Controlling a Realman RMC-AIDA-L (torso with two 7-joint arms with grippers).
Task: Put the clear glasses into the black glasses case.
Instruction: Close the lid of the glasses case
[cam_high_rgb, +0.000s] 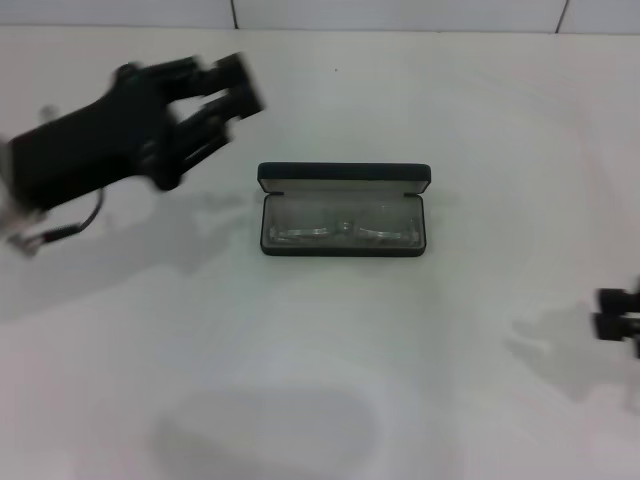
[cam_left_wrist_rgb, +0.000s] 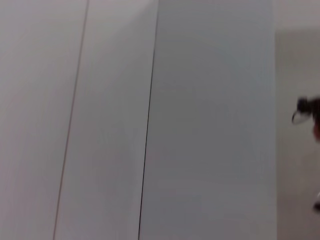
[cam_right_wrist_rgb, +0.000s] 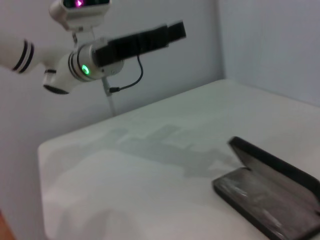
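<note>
The black glasses case (cam_high_rgb: 343, 176) lies open in the middle of the white table, its lid standing up at the far side. The clear glasses (cam_high_rgb: 340, 232) lie inside on the grey lining, folded along the case's length. My left gripper (cam_high_rgb: 250, 85) hangs in the air up and to the left of the case, well apart from it, nearly closed and holding nothing. The right wrist view shows the case (cam_right_wrist_rgb: 272, 165) with the glasses (cam_right_wrist_rgb: 260, 200) in it, and the left gripper (cam_right_wrist_rgb: 180, 31) high above the table. My right gripper (cam_high_rgb: 615, 312) sits at the right edge, far from the case.
The white table (cam_high_rgb: 320, 380) spreads wide around the case, with a tiled wall (cam_high_rgb: 400, 12) behind it. The left wrist view shows mostly pale wall panels (cam_left_wrist_rgb: 150, 120). A table corner (cam_right_wrist_rgb: 42, 147) shows in the right wrist view.
</note>
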